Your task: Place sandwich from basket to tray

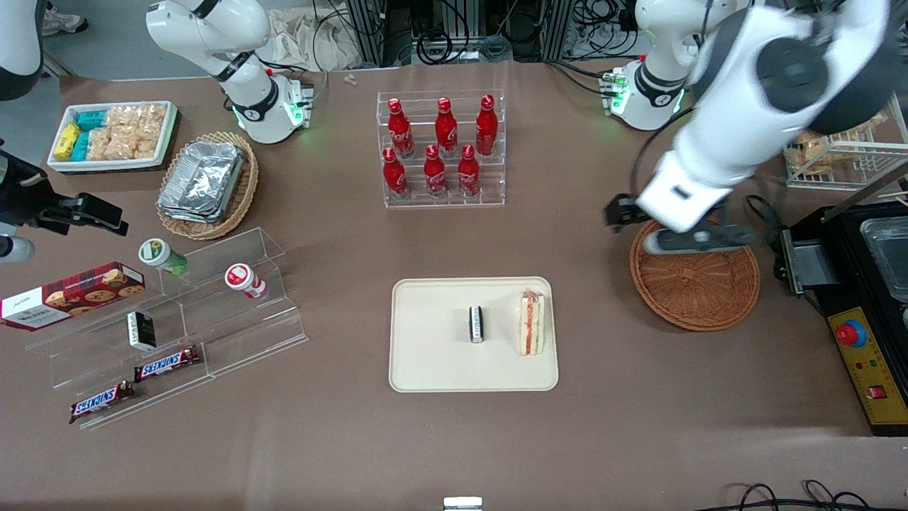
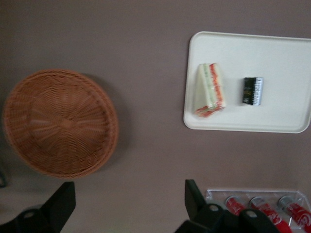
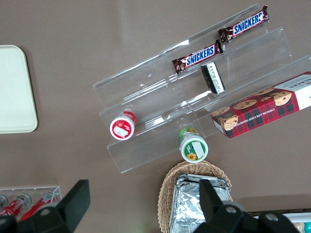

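Two dark fingers (image 2: 60, 206) of my gripper (image 2: 126, 206) stand wide apart with nothing between them, raised above the brown worktop. In the front view my gripper (image 1: 699, 238) hangs over the basket's (image 1: 695, 280) rim on the side farther from the front camera, toward my working arm's end of the table. The basket, round and reddish-brown wicker, has nothing in it that I can see (image 2: 60, 121).

Nearer the middle of the worktop, toward its front edge, lies the cream tray (image 1: 425, 362). The sandwich (image 1: 531, 323) rests on that tray, close to the edge facing the basket; its white bread and red-and-green filling show from my wrist camera too (image 2: 210, 91). Just beside the sandwich, near the tray's centre, sits a small black packet (image 1: 477, 323), apart from the bread.

Farther from the front camera than the tray stands a clear rack of red bottles (image 1: 441, 149). Toward the parked arm's end, a clear stepped stand (image 1: 191, 319) carries two Snickers bars (image 1: 167, 364) and a cookie box (image 1: 71, 294).
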Tool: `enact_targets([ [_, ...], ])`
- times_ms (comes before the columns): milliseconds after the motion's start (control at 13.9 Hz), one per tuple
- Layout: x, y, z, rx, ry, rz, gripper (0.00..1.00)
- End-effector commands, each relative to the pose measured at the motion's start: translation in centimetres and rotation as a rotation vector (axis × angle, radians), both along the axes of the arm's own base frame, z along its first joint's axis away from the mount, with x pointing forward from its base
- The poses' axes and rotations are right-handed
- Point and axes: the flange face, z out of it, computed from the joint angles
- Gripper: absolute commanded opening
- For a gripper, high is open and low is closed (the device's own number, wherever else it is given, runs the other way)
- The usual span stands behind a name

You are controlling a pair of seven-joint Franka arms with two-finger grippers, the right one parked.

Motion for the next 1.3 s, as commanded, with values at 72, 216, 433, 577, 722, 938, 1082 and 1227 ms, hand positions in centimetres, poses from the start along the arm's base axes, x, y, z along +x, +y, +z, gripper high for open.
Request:
enact_targets([
  [72, 0.0, 7.8, 3.2, -0.035, 0.036, -0.020, 1.00],
  [216, -0.2, 9.2, 4.0, -0.034, 0.023, 0.004, 1.00],
  [433, 0.2, 9.2, 5.0, -0.023, -0.001, 0.031, 1.00],
  [577, 0.2, 8.9, 5.0, -0.019, 0.001, 0.075, 1.00],
  [722, 0.1, 9.0, 5.2, -0.016, 0.001, 0.117, 1.00],
  [938, -0.2, 9.4, 5.6, 0.046, 0.013, 0.106, 1.00],
  [1082, -0.4, 8.5, 5.6, 0.070, 0.011, 0.084, 1.00],
  [1227, -0.5, 8.5, 5.7, 0.067, 0.011, 0.082, 1.00],
])
